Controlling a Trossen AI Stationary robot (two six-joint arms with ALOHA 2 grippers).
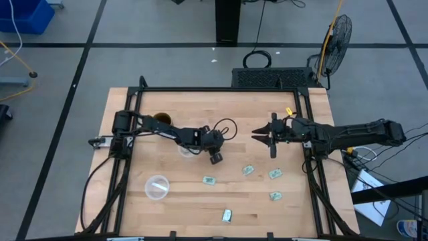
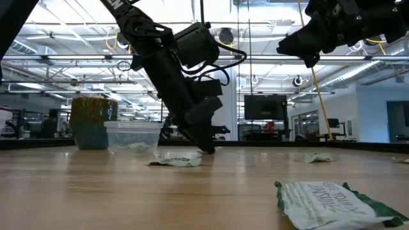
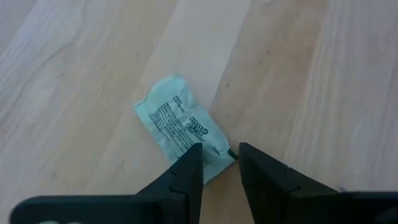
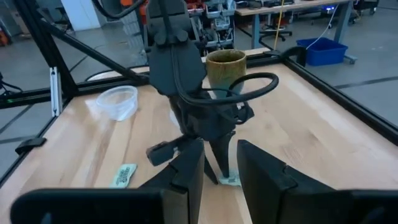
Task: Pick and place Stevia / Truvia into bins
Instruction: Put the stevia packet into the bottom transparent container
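Note:
Several pale green Stevia sachets lie flat on the wooden table: (image 1: 208,179), (image 1: 248,170), (image 1: 275,173), (image 1: 275,195), (image 1: 227,215). One more sachet (image 3: 180,127) lies under my left gripper (image 3: 221,168), which points down at mid-table (image 1: 215,158), fingers narrowly open over the sachet's near corner. One clear cup (image 1: 157,187) stands toward the near left. The other cup (image 1: 185,149) is partly hidden under the left arm, with pale sachets inside (image 2: 131,135). My right gripper (image 1: 267,137) hovers open above the table, to the right of the left gripper. My left gripper comes from above, slanting down onto the near corner (image 3: 225,154) of the sachet, which lies flat on the table. One finger (image 3: 186,171) covers the sachet's edge, and the corner shows in the gap. Whether the fingers touch the sachet, I cannot tell.
A brown mug (image 1: 162,119) stands behind the left arm near the far left. A black frame (image 1: 221,89) borders the table's far edge and sides. Bare wood shows between the near cup and the sachets. A loose black cable (image 4: 249,87) loops off the left wrist.

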